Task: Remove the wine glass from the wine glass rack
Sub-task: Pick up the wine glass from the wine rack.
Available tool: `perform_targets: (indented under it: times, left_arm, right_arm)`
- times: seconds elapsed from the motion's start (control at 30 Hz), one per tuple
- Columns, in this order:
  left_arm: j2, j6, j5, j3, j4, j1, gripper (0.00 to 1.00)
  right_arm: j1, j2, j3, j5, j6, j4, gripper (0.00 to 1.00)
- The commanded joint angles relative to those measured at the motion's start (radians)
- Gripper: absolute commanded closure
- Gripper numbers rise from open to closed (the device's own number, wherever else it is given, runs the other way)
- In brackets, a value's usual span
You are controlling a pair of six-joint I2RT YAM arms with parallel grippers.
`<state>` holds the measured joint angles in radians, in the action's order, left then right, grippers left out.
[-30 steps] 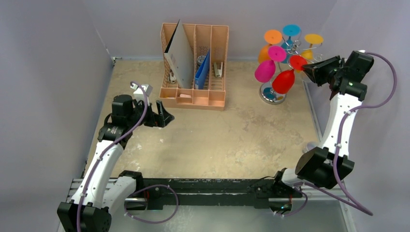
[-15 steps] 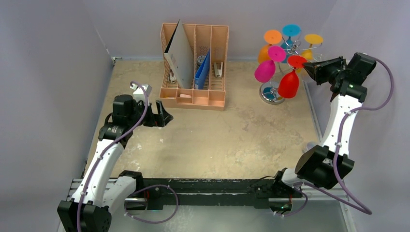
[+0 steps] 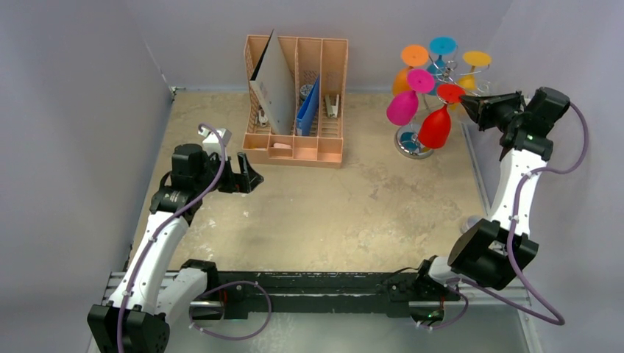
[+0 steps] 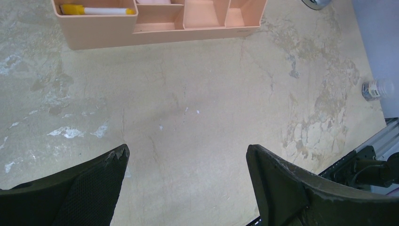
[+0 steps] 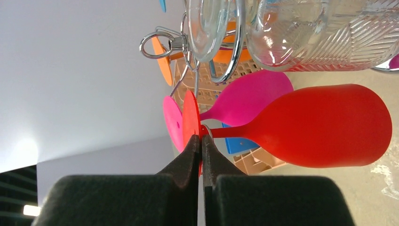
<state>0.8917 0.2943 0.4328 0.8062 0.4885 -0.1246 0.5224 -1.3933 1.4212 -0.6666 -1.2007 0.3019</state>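
The wine glass rack point(image 3: 409, 145), a silver wire stand on a round shiny base, stands at the back right with several coloured glasses hanging upside down. The red wine glass point(image 3: 435, 126) hangs on its near side by the flat red foot point(image 5: 191, 113). My right gripper point(image 3: 466, 102) is shut on the edge of that foot. In the right wrist view the right gripper point(image 5: 201, 139) pinches the thin disc, and the red bowl point(image 5: 324, 125) stretches off to the right. The rack's wire loops point(image 5: 162, 40) show above. My left gripper point(image 3: 252, 177) hangs open over bare table, far left, and the left gripper point(image 4: 186, 153) holds nothing.
A pink glass point(image 3: 403, 108) hangs right beside the red one, with orange, blue and yellow ones behind. A clear patterned glass point(image 5: 320, 33) hangs close above. The peach desk organiser point(image 3: 294, 151) stands at the back middle. The grey wall is close behind my right arm.
My right gripper's fingers have closed onto the red glass's foot. The red glass swung a little on the rack. The left arm has not moved.
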Motion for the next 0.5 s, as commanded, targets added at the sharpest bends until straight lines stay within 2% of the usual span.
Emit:
perform_targets:
  times: [0.0, 0.47]
  left_arm:
    - [0.007, -0.011, -0.002, 0.029, -0.018, 0.002, 0.07]
    - [0.004, -0.016, -0.006, 0.032, -0.013, 0.002, 0.07]
  right_arm:
    - [-0.001, 0.024, -0.036, -0.055, -0.089, -0.133, 1.0]
    - [0.001, 0.082, -0.09, -0.054, -0.12, -0.151, 1.0]
